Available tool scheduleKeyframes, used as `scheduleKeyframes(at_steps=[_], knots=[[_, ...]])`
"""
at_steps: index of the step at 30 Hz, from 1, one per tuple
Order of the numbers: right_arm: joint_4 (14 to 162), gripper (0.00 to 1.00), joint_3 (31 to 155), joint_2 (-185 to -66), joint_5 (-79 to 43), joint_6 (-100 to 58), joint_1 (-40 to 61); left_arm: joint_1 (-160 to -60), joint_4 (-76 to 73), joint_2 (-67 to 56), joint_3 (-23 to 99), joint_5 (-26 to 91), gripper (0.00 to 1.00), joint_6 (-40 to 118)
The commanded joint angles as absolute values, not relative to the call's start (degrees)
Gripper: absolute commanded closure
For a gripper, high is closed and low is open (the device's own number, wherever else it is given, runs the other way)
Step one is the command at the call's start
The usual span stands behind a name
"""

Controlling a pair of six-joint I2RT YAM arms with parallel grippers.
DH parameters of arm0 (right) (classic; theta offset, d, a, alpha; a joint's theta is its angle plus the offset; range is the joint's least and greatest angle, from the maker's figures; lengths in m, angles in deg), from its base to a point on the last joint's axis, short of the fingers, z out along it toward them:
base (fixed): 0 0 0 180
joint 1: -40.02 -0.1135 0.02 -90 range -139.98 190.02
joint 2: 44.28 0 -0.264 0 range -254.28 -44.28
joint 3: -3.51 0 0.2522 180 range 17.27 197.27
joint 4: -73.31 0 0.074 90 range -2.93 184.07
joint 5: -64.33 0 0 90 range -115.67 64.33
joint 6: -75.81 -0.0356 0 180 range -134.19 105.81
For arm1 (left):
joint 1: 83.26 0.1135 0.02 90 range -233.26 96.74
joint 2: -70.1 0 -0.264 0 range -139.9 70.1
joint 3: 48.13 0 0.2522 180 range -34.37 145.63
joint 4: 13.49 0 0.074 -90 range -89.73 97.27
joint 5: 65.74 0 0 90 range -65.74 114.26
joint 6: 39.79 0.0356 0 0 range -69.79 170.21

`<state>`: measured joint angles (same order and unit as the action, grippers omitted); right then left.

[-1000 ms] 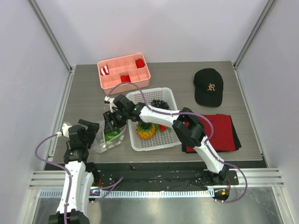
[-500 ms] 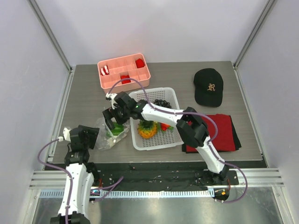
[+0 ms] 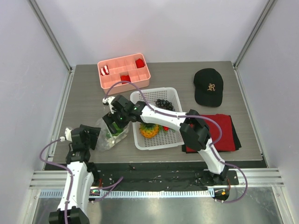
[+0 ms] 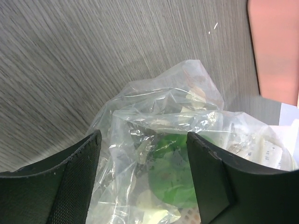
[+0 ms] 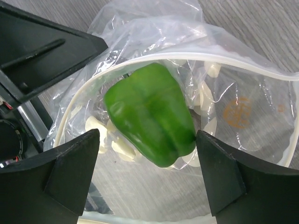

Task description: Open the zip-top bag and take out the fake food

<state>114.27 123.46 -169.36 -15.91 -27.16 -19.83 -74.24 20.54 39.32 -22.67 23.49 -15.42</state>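
clear bag [image 3: 108, 140] lies on the surface [image 3: 84, 98] front left, just beside the white basket [image 3: 159, 146], its mouth gaping open. inside: 1 green pepper [image 5: 149, 114]; white blobs [image 5: 117, 148] show around it, print or pieces, can't tell. right claw [image 5: 147, 135] is over the mouth, fingers spread wide, 1 each side of the pepper, nothing pinched; 1 finger is v. close to the pepper, can't tell if it touches. left claw [image 4: 142, 135] sits at the bag's near-left end, also spread, crinkled plastic bulging between its fingers; can't tell if the pads press the plastic. in the basket: yellow pineapple [image 3: 149, 129] w/ green top, dark grapes [image 3: 163, 103] at the far end, a red-orange piece [image 3: 164, 127] next to the pineapple. behind, a pink tray [image 3: 114, 82] w/ red pieces. far right a black cap [image 3: 209, 86], & in front of it a red cloth [image 3: 224, 130].
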Motion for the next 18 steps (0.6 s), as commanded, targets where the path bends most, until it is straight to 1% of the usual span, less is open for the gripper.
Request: scheduleKeyframes(at_steps=[1, 4, 5, 8, 11, 14, 16, 18], knots=[[113.53, 0.11, 125.99, -169.96, -15.39, -24.39, -20.27, -74.03, 16.71, 38.99, -23.38, 25.83, 0.31, -15.62], [112.65, 0.10, 127.74, -172.25, -15.12, -23.77, -20.18, -73.94, 14.96, 37.76, -23.91, 26.89, 0.38, -15.80], [112.48, 0.08, 128.70, -173.82, -14.78, -23.59, -20.27, -74.03, 14.43, 37.41, -24.09, 27.68, 0.39, -15.89], [111.25, 0.04, 129.15, -175.93, -14.25, -23.59, -20.27, -74.12, 13.46, 36.00, -24.53, 28.39, 0.40, -15.80], [110.72, 0.03, 129.76, -177.61, -14.07, -23.59, -20.27, -74.03, 12.49, 35.12, -25.14, 28.83, 0.41, -15.80], [110.72, 0.04, 130.21, -178.40, -14.60, -23.77, -20.27, -74.03, 12.40, 35.56, -25.58, 28.92, 0.41, -16.06], [110.89, 0.07, 130.12, -177.97, -14.86, -24.12, -20.27, -74.03, 12.66, 36.26, -25.58, 28.48, 0.40, -16.06], [111.07, 0.24, 130.03, -176.57, -15.56, -24.55, -20.27, -74.03, 13.54, 36.79, -25.32, 28.04, 0.40, -15.80]])
